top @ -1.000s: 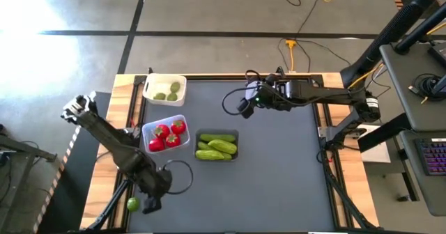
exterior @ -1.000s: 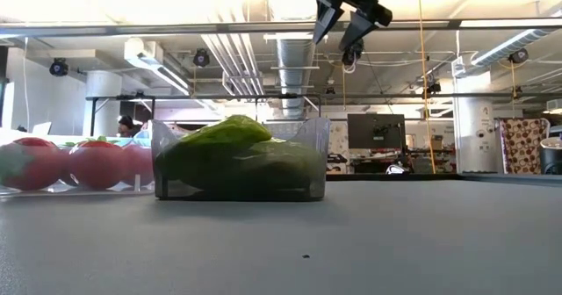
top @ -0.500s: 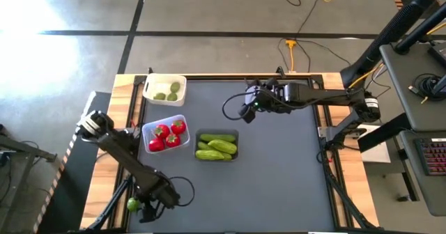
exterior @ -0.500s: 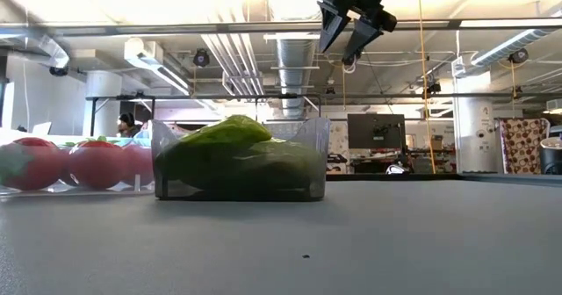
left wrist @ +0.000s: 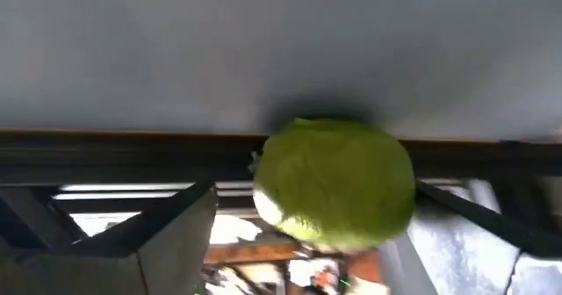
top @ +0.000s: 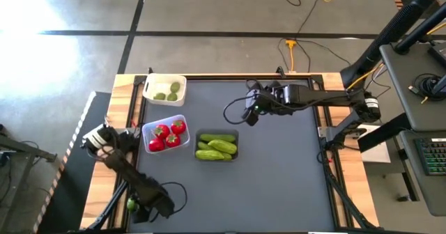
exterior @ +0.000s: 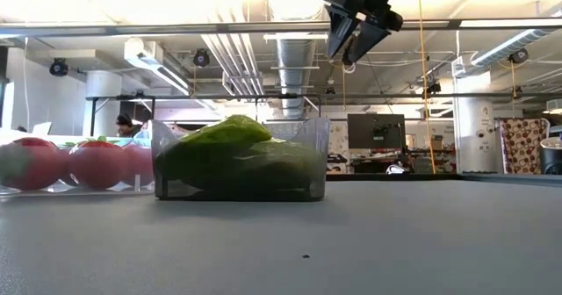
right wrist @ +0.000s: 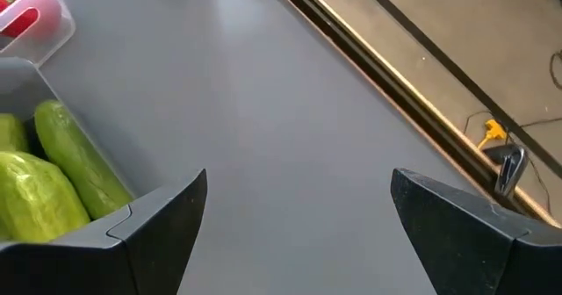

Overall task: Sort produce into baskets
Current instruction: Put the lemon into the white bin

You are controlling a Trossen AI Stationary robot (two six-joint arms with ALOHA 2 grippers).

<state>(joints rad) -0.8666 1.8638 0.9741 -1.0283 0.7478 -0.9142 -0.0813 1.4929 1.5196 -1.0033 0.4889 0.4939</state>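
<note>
A green lime (top: 131,205) lies at the table's near left corner, by the edge of the dark mat. It shows in the middle of the left wrist view (left wrist: 334,183). My left gripper (top: 143,209) is open beside it, one finger (left wrist: 176,238) on either side. My right gripper (top: 246,113) is open and empty, high over the table's far middle; it also shows in the low view (exterior: 353,39). The white tub (top: 165,89) holds three limes. The clear tub (top: 166,134) holds red fruits. The dark tub (top: 217,145) holds cucumbers (right wrist: 53,172). My left gripper has its fingers level on either side of the lime (left wrist: 334,183), which rests at the table's edge. I cannot tell whether the fingers touch it.
The three tubs stand in the table's left half, the white one at the far left corner. A wooden rim (top: 125,102) runs along the table's left side. The grey mat (top: 279,178) shows bare to the right of the tubs.
My left gripper has crept toward the lime at the near left corner, while the arm's upper part has swung toward the near edge. The lime has stayed in place. My right gripper has drifted a little toward the table's near edge.
</note>
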